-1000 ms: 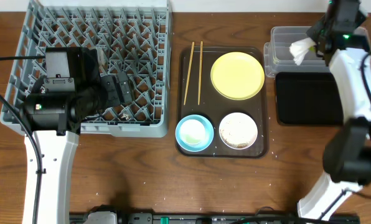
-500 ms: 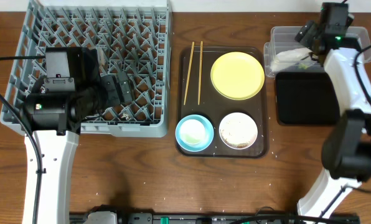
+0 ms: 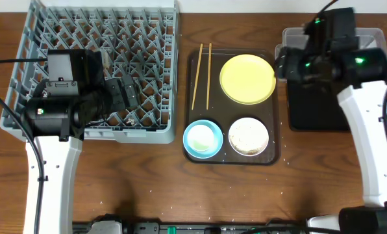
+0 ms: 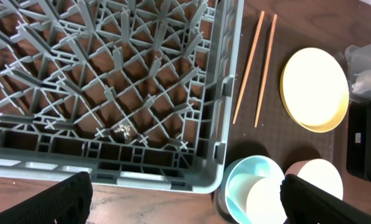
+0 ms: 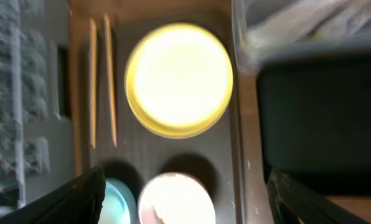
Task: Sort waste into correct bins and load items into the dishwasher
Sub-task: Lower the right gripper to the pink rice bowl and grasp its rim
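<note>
My right pincer [image 5: 182, 190] hangs open and empty above the brown tray [image 3: 227, 112], its fingers wide at either side of the wrist view. Directly below it the yellow plate [image 5: 178, 78] lies flat on the tray, with two chopsticks [image 5: 101, 87] just beside it. That wrist view is smeared, so I judge aim the main risk: the fingers could skid off the plate's low rim or knock the chopsticks. The white bowl [image 3: 249, 136] holds crumbs that would spill if it were tipped. My left pincer [image 4: 185, 186], also open and empty, hovers over the dish rack [image 4: 142, 74] and could block loading.
</note>
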Tool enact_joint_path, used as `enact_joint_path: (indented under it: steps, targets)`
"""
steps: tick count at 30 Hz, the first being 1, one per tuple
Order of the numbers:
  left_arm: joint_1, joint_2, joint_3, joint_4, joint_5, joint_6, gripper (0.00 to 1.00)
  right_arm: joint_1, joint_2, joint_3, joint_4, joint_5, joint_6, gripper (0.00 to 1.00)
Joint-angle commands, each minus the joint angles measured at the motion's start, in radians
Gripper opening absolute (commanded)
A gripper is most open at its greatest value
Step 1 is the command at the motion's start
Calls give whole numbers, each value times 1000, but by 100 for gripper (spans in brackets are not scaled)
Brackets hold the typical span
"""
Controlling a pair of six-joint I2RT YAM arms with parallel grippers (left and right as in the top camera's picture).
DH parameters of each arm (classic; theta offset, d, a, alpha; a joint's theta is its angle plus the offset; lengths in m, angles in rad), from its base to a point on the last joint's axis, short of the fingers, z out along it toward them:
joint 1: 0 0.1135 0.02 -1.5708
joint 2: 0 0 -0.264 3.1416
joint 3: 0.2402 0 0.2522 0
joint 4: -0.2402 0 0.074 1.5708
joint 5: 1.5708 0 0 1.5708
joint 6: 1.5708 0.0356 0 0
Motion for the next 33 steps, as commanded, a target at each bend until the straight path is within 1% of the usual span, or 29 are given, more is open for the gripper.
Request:
enact_joint_path:
  steps: [1,4,8,14,19,22,33]
  targets:
    - [4,4,-3,0,12,-10,98,90,5,-9,-28,32,-14,81]
    - [4,4,-3,0,12,-10,98,139,5,-9,-45,32,-11,79]
    - [4,4,-3,0,12,-10,98,185,5,-31,-95,32,14,78]
    - [4,4,-3,0,12,-10,98,229,5,-177,-125,16,58,78]
    - [4,4,-3,0,12,-10,98,276,5,-344,-58,-17,81,76]
    - [4,4,-3,0,12,-10,98,301,5,-407,-5,-37,87,77]
    - [4,4,-3,0,12,-10,98,315,5,-491,89,-36,94,77]
